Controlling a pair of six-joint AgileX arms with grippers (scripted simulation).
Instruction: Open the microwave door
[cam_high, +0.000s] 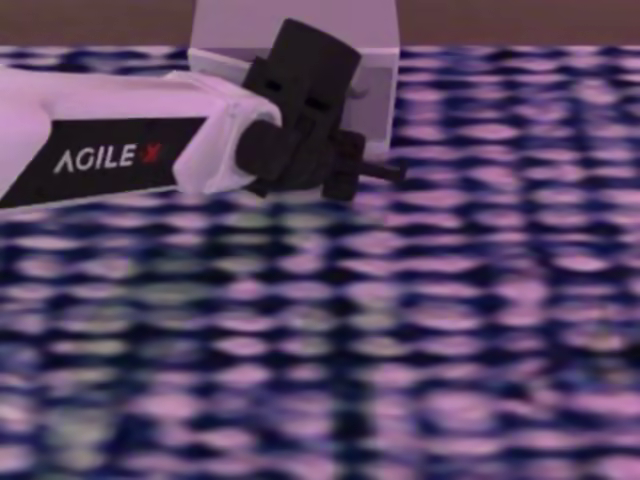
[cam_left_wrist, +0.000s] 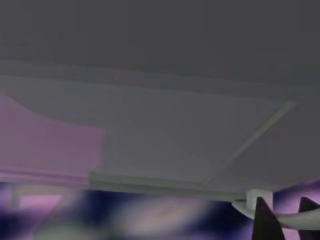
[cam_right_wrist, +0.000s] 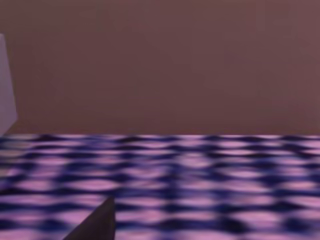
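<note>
The microwave (cam_high: 300, 20) is a light-grey box at the table's far edge, near the middle. In the top view my left arm reaches across its front and hides most of the microwave door. The left wrist view shows the door (cam_left_wrist: 190, 140) close up as a flat grey panel. Its slim pale handle (cam_left_wrist: 295, 219) runs between the two dark fingertips of my left gripper (cam_left_wrist: 285, 220) (cam_high: 375, 165), which is open. My right arm is parked out of the top view. One dark finger (cam_right_wrist: 100, 222) of its gripper shows in the right wrist view.
A purple and dark-blue patterned cloth (cam_high: 400, 330) covers the table. A brown wall (cam_right_wrist: 175, 65) stands behind the table. In the right wrist view the microwave's pale side (cam_right_wrist: 6, 85) shows at the picture's edge.
</note>
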